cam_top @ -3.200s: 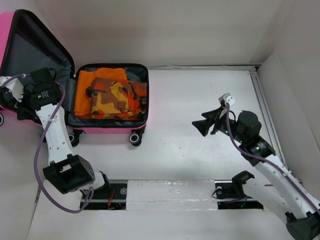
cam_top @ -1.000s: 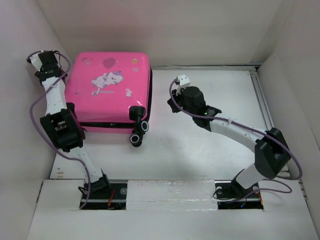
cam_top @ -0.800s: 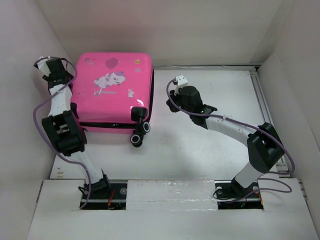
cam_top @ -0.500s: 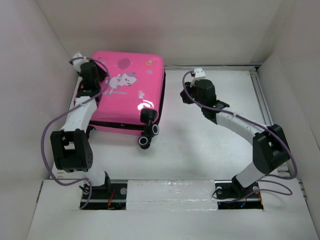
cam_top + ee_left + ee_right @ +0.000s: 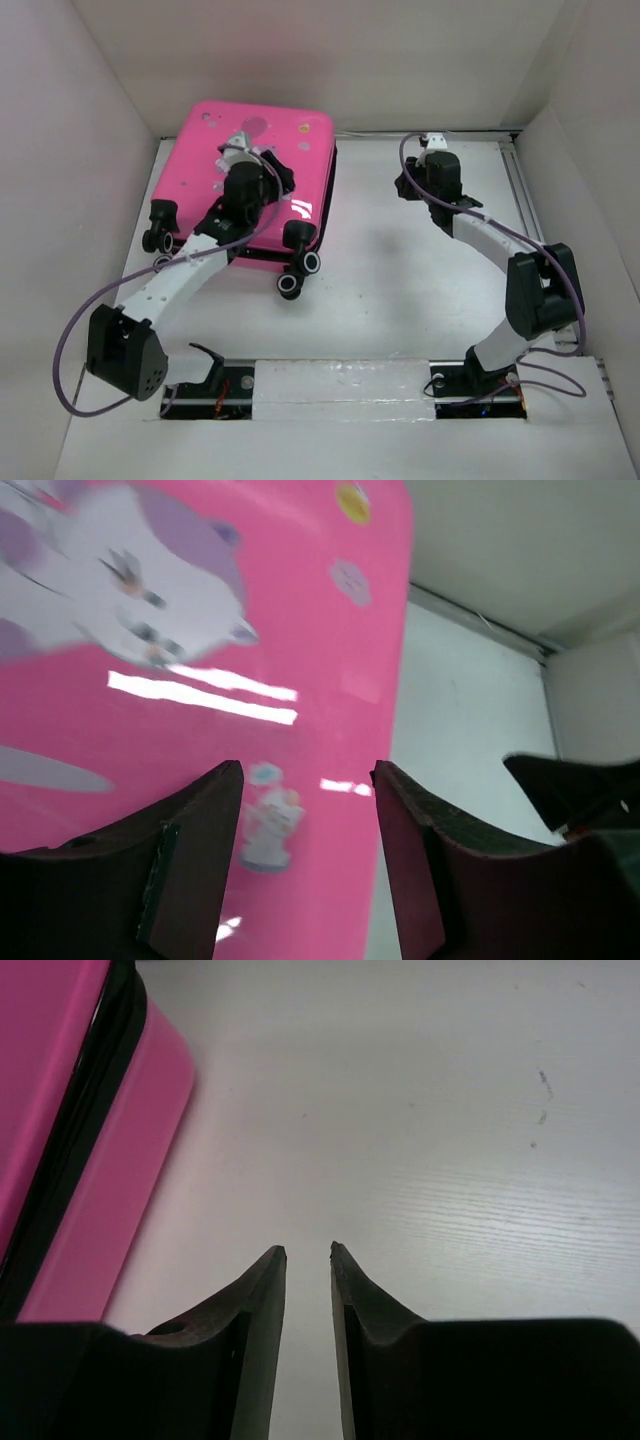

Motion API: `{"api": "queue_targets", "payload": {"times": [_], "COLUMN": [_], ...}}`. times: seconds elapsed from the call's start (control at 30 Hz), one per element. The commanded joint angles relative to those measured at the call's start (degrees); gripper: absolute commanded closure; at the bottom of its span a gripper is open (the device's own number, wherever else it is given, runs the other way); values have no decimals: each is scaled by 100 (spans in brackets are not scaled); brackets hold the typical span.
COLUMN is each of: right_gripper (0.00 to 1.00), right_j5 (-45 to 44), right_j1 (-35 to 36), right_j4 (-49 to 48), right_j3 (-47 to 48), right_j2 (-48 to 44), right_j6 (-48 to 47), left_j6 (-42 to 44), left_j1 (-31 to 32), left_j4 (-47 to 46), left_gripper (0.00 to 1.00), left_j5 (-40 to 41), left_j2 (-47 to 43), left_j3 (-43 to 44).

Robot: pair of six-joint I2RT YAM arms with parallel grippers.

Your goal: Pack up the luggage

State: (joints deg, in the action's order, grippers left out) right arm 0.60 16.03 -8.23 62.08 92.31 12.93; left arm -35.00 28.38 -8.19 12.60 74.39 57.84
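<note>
Since the lid is down, whatever sits inside the luggage (image 5: 305,140) is hidden. My left wrist covers most of the shell art from above. On the left wrist view the cartoon animal sticker (image 5: 130,590) is blurred and cut off at the frame edge, and a small sticker (image 5: 270,825) between my fingers is too smeared to read. A dark shape (image 5: 575,795) at the right edge is cropped and I cannot tell what it is. My right fingertips are hidden under the wrist in the top view.

The luggage lies flat and closed at the far left of the table (image 5: 400,300), a bit skewed, with 2 black wheels (image 5: 290,286) at its near right corner and more at the near left. On the right wrist view only its edge (image 5: 40,1080) shows, with a black seam (image 5: 90,1090) between the 2 pink halves.

My left arm stretches forward over the shell. The left gripper (image 5: 305,770) has its fingers spread and empty, just above the pink surface; contact I cannot tell. My right arm arcs to the far middle. The right gripper (image 5: 308,1250) points at bare table just beside the case, its fingers barely parted, holding nothing
</note>
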Motion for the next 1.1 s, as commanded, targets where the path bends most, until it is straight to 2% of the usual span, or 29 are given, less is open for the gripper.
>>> {"api": "queue_targets", "payload": {"times": [0.0,0.03,0.07,0.1,0.13,0.17,0.23,0.3,0.4,0.6,0.67,0.73,0.77,0.97,1.07], "right_gripper": [70,73,80,91,97,100,100,100,100,100,100,100,100,100,100], "right_j5": [291,291,291,291,291,352,353,414,546,546,704,705,705,705,985], "right_j1": [172,233,286,373,374,444,506,576,637,691,752,752,752,340,6], "right_j4": [-364,-364,-364,-364,-364,-416,-416,-477,-478,-531,-531,-531,-531,-531,-531], "right_j3": [-65,-65,-65,-65,-65,-117,-118,-118,-65,216,303,304,304,304,733], "right_j2": [-222,-275,-275,-275,-275,-214,-144,-73,85,471,586,638,639,708,1024], "right_j6": [34,34,-27,-27,-27,-27,-27,-27,-27,-27,-27,-27,-27,-27,-79], "left_j6": [222,283,284,284,284,353,538,740,872,724,557,425,285,-480,-770], "left_j1": [-884,-1261,-1961,-2586,-2592,-3079,-3426,-3881,-4077,-4077,-4077,-3938,-3711,-2804,-2487], "left_j4": [678,678,808,1123,1126,1326,1765,2178,2364,2313,2103,1752,1306,267,-51], "left_gripper": [47,47,47,59,67,75,100,100,100,100,100,100,100,100,100], "left_j5": [893,650,456,184,181,-54,171,-142,-66,-380,-1064,-1504,-1715,-2059,-2060], "left_j2": [-390,-338,-85,352,357,853,1400,2093,2666,3125,3213,3039,2707,1396,806], "left_j3": [718,885,1226,1673,1677,2086,2563,3002,3005,2303,1820,1302,682,-1271,-1775]}}
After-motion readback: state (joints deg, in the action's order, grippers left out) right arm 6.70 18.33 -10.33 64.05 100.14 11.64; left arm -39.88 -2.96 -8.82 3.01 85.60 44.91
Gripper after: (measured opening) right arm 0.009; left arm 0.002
